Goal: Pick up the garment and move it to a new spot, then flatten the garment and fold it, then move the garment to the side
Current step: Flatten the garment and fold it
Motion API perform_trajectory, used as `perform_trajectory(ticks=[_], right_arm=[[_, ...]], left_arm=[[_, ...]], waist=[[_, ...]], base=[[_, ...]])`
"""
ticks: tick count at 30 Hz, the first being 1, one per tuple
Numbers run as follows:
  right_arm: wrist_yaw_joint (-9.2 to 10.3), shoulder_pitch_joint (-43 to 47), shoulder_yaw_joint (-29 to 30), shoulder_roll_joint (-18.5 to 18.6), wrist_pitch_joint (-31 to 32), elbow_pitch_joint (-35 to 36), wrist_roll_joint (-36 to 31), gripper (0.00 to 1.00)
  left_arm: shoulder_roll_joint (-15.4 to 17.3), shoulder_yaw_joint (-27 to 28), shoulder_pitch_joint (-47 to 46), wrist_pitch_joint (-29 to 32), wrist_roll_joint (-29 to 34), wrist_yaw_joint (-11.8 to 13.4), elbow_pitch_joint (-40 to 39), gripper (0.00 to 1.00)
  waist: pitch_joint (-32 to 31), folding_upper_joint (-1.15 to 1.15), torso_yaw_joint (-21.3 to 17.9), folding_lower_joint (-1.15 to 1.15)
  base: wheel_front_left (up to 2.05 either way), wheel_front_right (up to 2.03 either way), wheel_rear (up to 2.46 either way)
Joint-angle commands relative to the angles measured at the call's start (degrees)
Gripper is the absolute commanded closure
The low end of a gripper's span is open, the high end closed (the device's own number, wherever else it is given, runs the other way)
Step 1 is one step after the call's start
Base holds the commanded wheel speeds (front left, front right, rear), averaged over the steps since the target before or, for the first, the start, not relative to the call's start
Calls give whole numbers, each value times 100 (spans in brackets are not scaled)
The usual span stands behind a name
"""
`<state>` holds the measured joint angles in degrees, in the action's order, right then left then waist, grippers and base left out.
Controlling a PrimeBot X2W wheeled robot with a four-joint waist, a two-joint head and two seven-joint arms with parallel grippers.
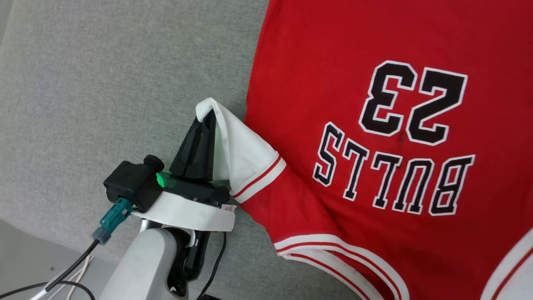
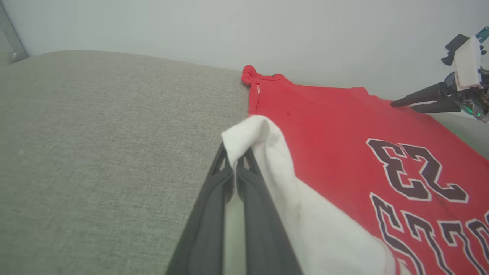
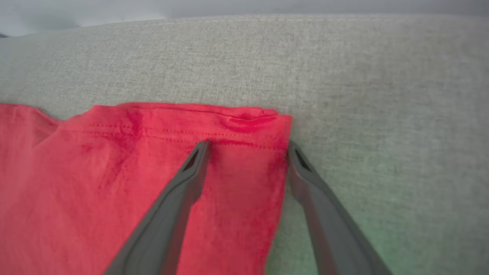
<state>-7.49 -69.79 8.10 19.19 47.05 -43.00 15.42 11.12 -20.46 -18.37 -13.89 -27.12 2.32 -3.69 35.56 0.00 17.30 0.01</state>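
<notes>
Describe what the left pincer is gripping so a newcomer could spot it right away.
On the grey upholstered surface lies a red jersey printed BULLS 23. At its edge nearest the left pincer, a white sleeve is pinched into a raised peak. Plain white and tented, it stands out from the flat red body.
</notes>
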Motion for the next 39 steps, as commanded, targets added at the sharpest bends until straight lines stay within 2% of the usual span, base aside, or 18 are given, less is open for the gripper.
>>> perform_trajectory(ticks=[1, 4, 5, 6, 7, 9, 10, 14, 22, 27, 32, 34, 39], right_arm=[[0, -37, 25, -36, 179, -197, -53, 0], [1, 120, 161, -126, 607, -619, -213, 0], [2, 157, 217, -160, 730, -733, -277, 14], [2, 185, 226, -198, 828, -794, -326, 73], [2, 192, 216, -216, 827, -791, -365, 100], [0, 180, 218, -194, 697, -732, -431, 100], [1, 192, 106, -3, 539, -626, -542, 100], [2, 278, -125, 202, 363, -448, -482, 100], [1, 1357, -779, 563, 177, 298, 207, 100], [1, 2709, -995, 836, 318, 1222, 736, 100], [2, 4389, -720, 948, 561, 2359, 1103, 100], [1, 5142, -523, 892, 664, 2827, 1138, 100], [1, 6914, 47, 366, 978, 3844, 1071, 100]], left_arm=[[-30, -14, -97, -44, 17, -32, 44, 100], [-67, -22, -112, -59, 32, -61, 127, 100], [-82, -31, -117, -68, 35, -66, 164, 100], [-96, -37, -125, -75, 36, -68, 203, 100], [-102, -35, -130, -81, 36, -72, 238, 100], [-122, -45, -130, -90, 35, -85, 311, 100], [-109, -41, -70, -91, 14, -104, 439, 100], [-16, -13, 126, -67, -12, -54, 629, 100], [269, 179, 761, 173, -127, 212, 819, 100], [485, 373, 1295, 359, -249, 424, 799, 100], [712, 592, 1877, 532, -394, 625, 626, 100], [792, 663, 2082, 601, -427, 691, 538, 100], [909, 778, 2415, 734, -493, 851, 304, 100]], waist=[[176, 0, 178, -1], [149, 0, 202, -1], [121, 0, 211, -1], [84, 0, 220, -1], [44, 0, 224, -1], [-64, 0, 229, -1], [-325, 0, 220, -1], [-815, 0, 96, -1], [-2030, 0, -397, -1], [-2688, 0, -852, -1], [-3112, 0, -1298, -1], [-3230, 0, -1432, -1], [-3327, 0, -1737, -1]], base=[[0, 0, 0], [0, 0, 0], [0, 0, 0], [0, 0, 0], [0, 0, 0], [0, 0, 0], [0, 0, 0], [0, 0, 0], [0, 0, 0], [0, 0, 0], [0, 0, 0], [0, 0, 0], [0, 0, 0]])
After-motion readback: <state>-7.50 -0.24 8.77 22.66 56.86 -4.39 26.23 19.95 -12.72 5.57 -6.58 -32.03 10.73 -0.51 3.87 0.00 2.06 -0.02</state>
